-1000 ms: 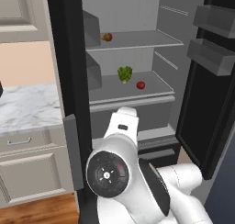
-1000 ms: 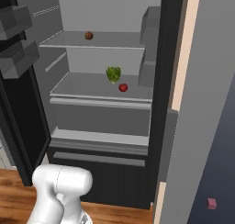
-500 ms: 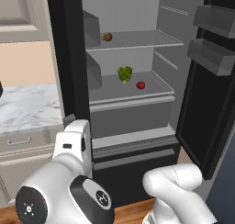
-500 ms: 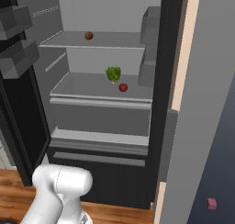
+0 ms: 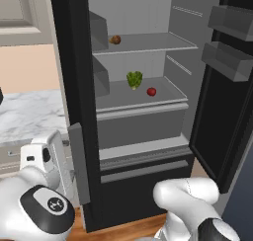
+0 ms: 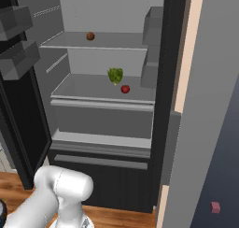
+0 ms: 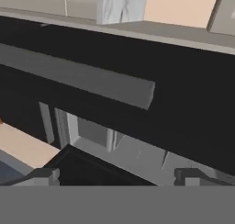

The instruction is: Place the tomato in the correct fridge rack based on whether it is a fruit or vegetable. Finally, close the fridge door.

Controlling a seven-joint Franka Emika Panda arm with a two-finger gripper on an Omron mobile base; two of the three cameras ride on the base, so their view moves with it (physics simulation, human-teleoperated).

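Note:
The tomato (image 5: pixel 151 91) (image 6: pixel 125 89) lies small and red on the broad grey fridge rack (image 5: pixel 143 106) (image 6: pixel 102 101), just right of a green leafy bunch (image 5: pixel 134 79) (image 6: pixel 115 75). Both fridge doors stand open. My gripper (image 5: pixel 59 158) is low at the left, far from the tomato, beside the grey handle (image 5: pixel 79 163) of the left fridge door (image 5: pixel 69 77). In the hand view that handle (image 7: pixel 92 81) crosses the picture as a grey bar ahead of my gripper (image 7: pixel 118 177), whose jaws are open and hold nothing.
A brown round item (image 5: pixel 115 39) (image 6: pixel 90 36) sits on the upper shelf. The other door (image 5: pixel 227 87) carries grey bins (image 5: pixel 230 60). A marble counter (image 5: pixel 29 114) lies left of the fridge. Drawers (image 5: pixel 141 129) fill the space under the rack.
My arm has swung from in front of the fridge down to the lower left, bringing the hand beside the left door's handle. The tomato and the doors have not moved.

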